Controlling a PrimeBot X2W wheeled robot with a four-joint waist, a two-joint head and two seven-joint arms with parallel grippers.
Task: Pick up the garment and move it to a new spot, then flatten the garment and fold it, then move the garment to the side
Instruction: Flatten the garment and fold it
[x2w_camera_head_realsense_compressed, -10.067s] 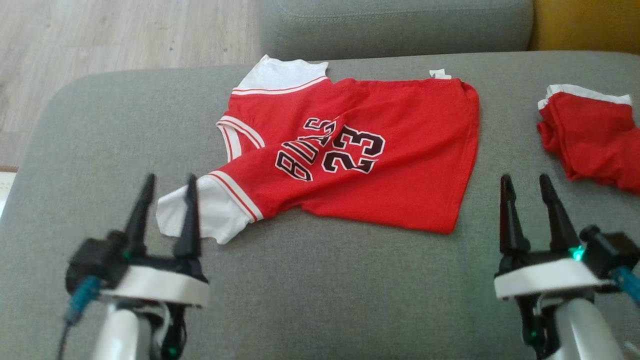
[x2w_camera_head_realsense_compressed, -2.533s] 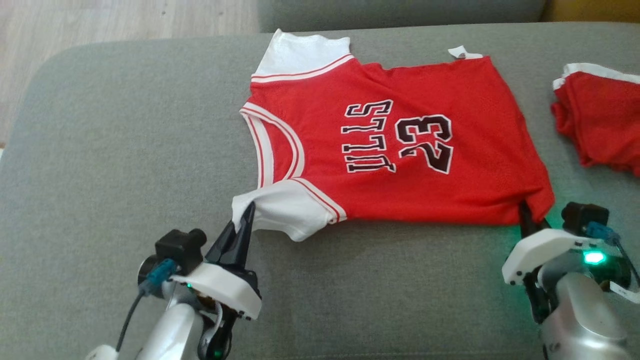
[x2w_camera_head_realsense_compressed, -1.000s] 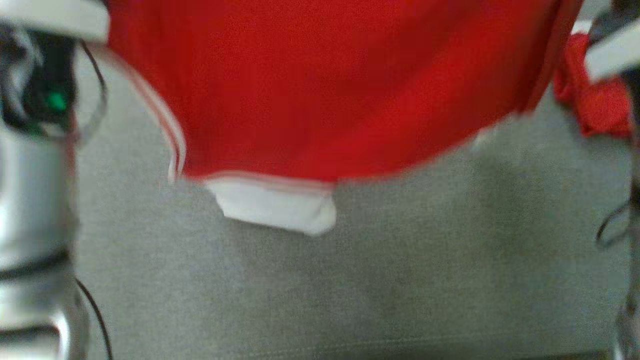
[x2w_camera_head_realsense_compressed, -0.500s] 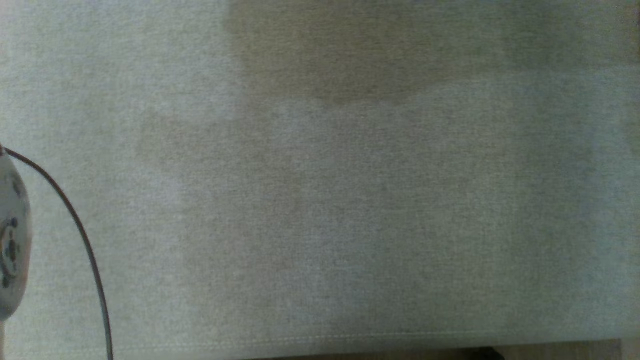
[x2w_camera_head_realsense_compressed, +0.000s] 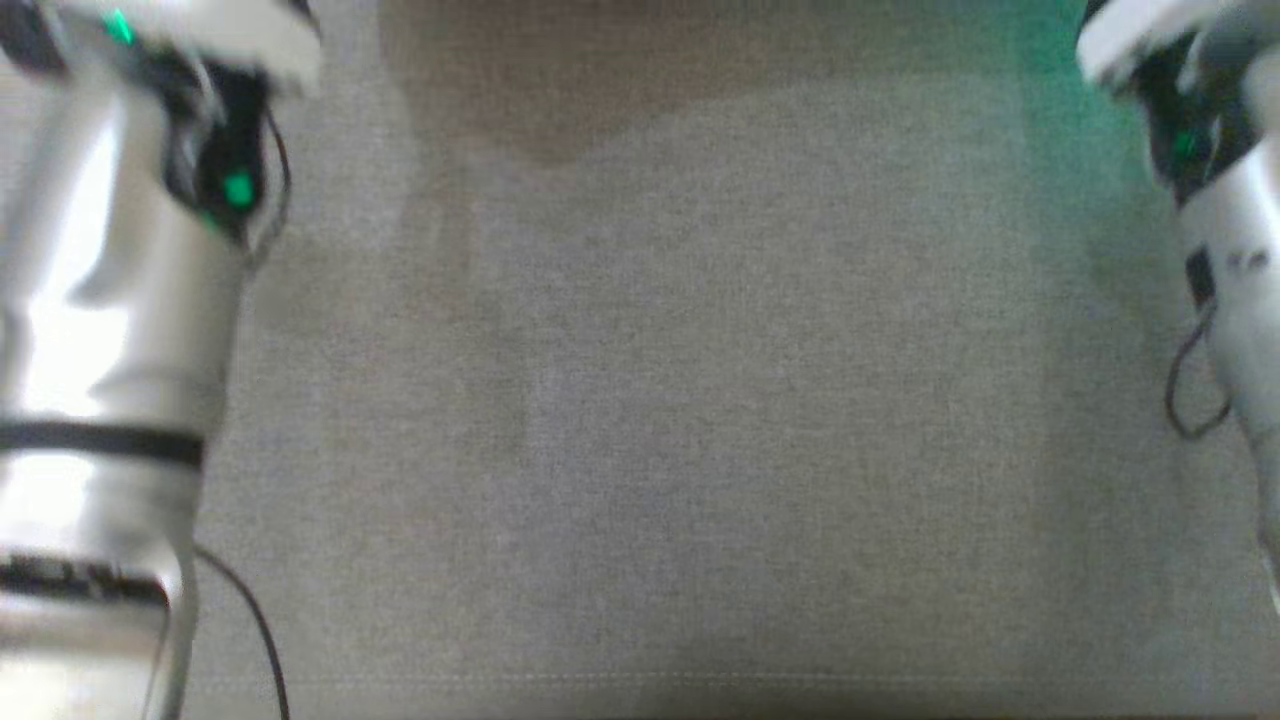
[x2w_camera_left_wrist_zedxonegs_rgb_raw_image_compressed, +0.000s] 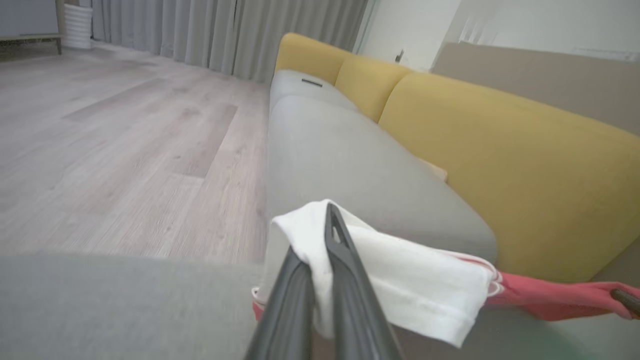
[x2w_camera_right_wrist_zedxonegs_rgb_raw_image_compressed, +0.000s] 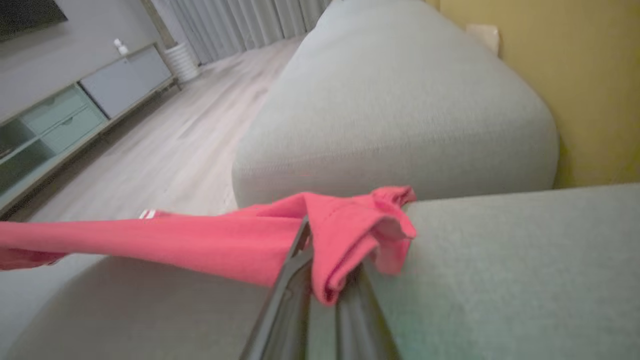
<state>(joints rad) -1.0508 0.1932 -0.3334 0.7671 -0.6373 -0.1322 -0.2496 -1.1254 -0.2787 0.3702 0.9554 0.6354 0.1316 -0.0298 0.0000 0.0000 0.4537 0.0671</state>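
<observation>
at each wrist view's lower centre, left gripper (x2w_camera_left_wrist_zedxonegs_rgb_raw_image_compressed: 316, 234) and right gripper (x2w_camera_right_wrist_zedxonegs_rgb_raw_image_compressed: 320, 252) pinch the garment (x2w_camera_right_wrist_zedxonegs_rgb_raw_image_compressed: 150, 241); holding it taut should land it flat.

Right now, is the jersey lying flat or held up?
Held up: the jersey stretches between the left gripper, on its white sleeve, and the right gripper.

Grey sofa seat (x2w_camera_head_realsense_compressed: 640, 400) under left claw (x2w_camera_left_wrist_zedxonegs_rgb_raw_image_compressed: 312, 235) and right claw (x2w_camera_right_wrist_zedxonegs_rgb_raw_image_compressed: 325, 250): woven cloth, stitched seam (x2w_camera_head_realsense_compressed: 640, 682) along near edge, soft shadow (x2w_camera_head_realsense_compressed: 560, 100) on far part. Beyond left claw: second grey seat (x2w_camera_left_wrist_zedxonegs_rgb_raw_image_compressed: 340, 165), long, rounded. Yellow backrest (x2w_camera_left_wrist_zedxonegs_rgb_raw_image_compressed: 500, 165) right of left claw, pale wood floor (x2w_camera_left_wrist_zedxonegs_rgb_raw_image_compressed: 125, 150) left of it. Beyond right claw: same second seat, floor to its left.
</observation>
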